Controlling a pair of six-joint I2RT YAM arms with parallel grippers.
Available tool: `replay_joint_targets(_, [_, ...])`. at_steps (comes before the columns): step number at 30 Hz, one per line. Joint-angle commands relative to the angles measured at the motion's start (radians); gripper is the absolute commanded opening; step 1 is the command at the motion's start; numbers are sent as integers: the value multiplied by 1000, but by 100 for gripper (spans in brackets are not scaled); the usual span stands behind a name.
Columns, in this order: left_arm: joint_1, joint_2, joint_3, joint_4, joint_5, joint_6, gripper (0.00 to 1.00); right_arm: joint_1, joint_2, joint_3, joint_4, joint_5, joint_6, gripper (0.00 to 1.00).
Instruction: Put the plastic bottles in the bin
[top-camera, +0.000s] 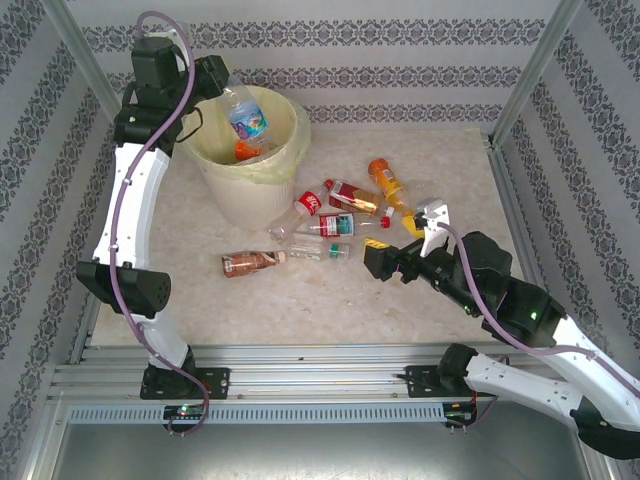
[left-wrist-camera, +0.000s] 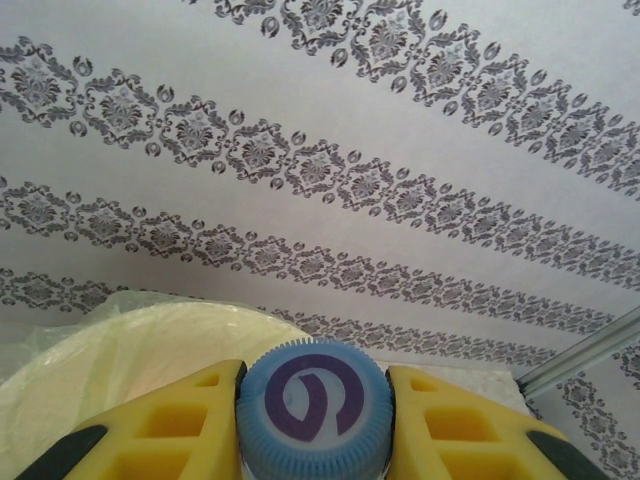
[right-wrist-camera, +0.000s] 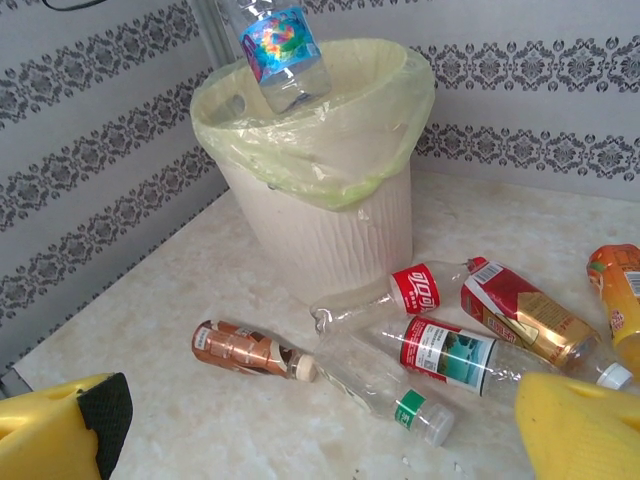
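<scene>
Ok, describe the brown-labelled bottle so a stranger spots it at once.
Find the cream bin at the back left of the table. Bottles lie in front of it; the brown-labelled bottle is on its side at their left end. It alone has a coppery label; the others wear red, green or orange.

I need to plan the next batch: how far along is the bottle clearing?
Done: something orange already lies in the round cream bin. In hand: the left gripper holds a blue-labelled clear plastic bottle over it. Left: at least six bottles on the table, from the brown-labelled bottle to the orange bottle; the right gripper hangs open beside them.
</scene>
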Motion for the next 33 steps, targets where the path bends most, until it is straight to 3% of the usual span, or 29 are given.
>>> replay_joint_targets(1, [21, 19, 61, 14, -15, 27, 31, -5, 15, 32, -29, 20, -15, 98])
replay_joint_targets(12, [29, 139, 181, -32, -40, 147, 31, -5, 12, 24, -7, 31, -5, 98])
replay_joint_targets(21, [29, 225, 219, -23, -126, 223, 31, -5, 15, 38, -36, 48, -12, 98])
replay_joint_targets(25, [28, 268, 288, -94, -154, 284, 32, -5, 25, 45, -50, 61, -20, 98])
replay_joint_targets(33, [28, 238, 196, -101, -165, 359, 32, -5, 70, 47, -40, 73, -41, 98])
